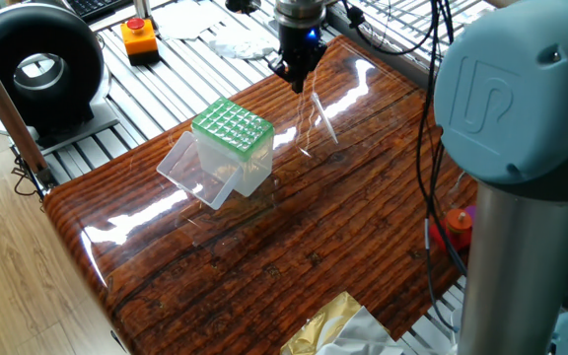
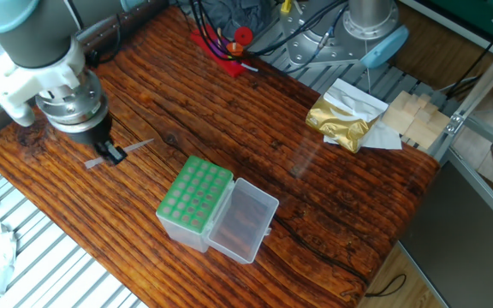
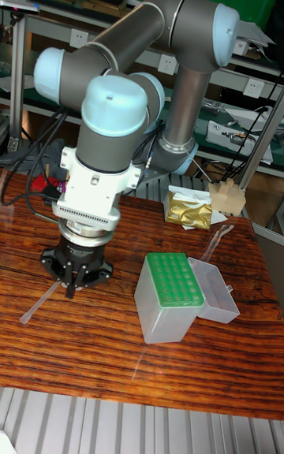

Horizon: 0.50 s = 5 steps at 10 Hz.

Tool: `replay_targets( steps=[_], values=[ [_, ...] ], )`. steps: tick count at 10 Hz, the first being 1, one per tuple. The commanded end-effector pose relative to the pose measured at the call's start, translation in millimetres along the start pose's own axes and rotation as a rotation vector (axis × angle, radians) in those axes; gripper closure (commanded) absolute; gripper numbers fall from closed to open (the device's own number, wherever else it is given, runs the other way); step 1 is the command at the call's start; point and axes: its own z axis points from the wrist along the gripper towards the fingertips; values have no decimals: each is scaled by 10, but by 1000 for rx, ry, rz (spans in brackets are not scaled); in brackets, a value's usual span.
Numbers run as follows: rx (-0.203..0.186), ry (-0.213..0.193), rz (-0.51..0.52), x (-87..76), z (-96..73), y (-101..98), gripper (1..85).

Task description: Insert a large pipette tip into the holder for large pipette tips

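hiding the large pipette tip's (image 2: pixel 101 159) middle, the pincer (image 2: pixel 113 155) looks narrow, grip unclear.

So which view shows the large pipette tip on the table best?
The other fixed view: the large pipette tip lies flat along the wood, both ends showing beside the gripper. One fixed view shows it whole, but beside glare streaks. The tall fixed view shows only the end sticking out left of the gripper.
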Motion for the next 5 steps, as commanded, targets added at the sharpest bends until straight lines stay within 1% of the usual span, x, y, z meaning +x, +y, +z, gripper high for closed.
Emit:
replay_targets(
  steps=[1, 2, 3, 4, 5],
  values=[
    [-11, -90, -17, -279, 15, 61, 847],
    [-55, -139, 21, -410, 31, 170, 847],
    [-137, -136, 111, -396, 1, 333, 847],
    [-211, -116, 221, -342, -38, 465, 847],
    [-177, -123, 246, -328, -8, 353, 847]
  ],
)
